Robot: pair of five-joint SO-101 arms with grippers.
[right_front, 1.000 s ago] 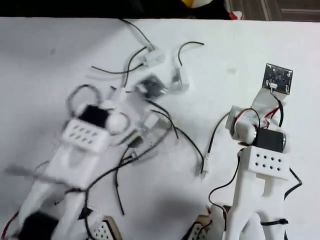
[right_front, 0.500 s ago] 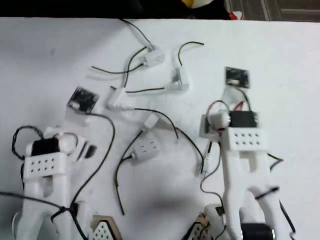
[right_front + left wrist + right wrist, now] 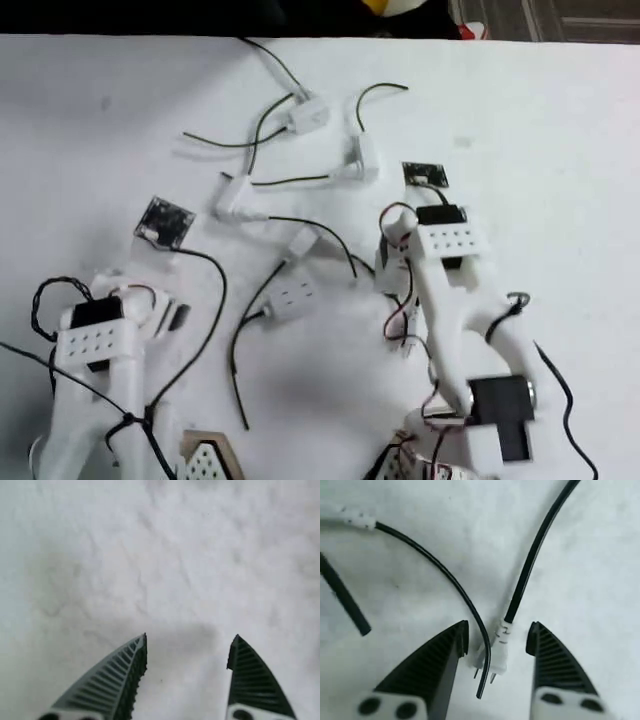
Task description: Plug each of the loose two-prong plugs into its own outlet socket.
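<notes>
The right gripper point(image 3: 498, 630) hangs spread wide with the plug point(image 3: 497, 652) lying on the table point(image 3: 600, 555) between its fingers, prongs pointing back toward the wrist. It is probably lined up that way to close on the plug's body. The left gripper point(image 3: 189, 640) is likewise released (over bare table, holding nothing), while the socket point(image 3: 292, 295) lies mid-table, its holes seemingly vacant, though I cannot be sure.

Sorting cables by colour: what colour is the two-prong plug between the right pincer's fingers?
White plug on a black cord, clearest in the right wrist view.
</notes>
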